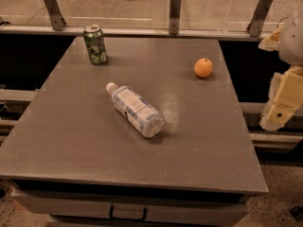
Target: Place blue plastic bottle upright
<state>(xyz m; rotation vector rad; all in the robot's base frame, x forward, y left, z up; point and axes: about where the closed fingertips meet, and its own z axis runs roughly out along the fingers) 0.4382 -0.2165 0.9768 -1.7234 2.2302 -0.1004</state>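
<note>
Our gripper hangs off the right edge of the table, above the floor and touching nothing we can make out. It is open. Well to its left, near the middle of the table, the bottle lies on its side. Its white cap points away from the gripper toward the far left and its base points near right. The orange sits closer to the gripper, left of it and farther back. The can stands upright at the far left corner, farthest from the gripper.
</note>
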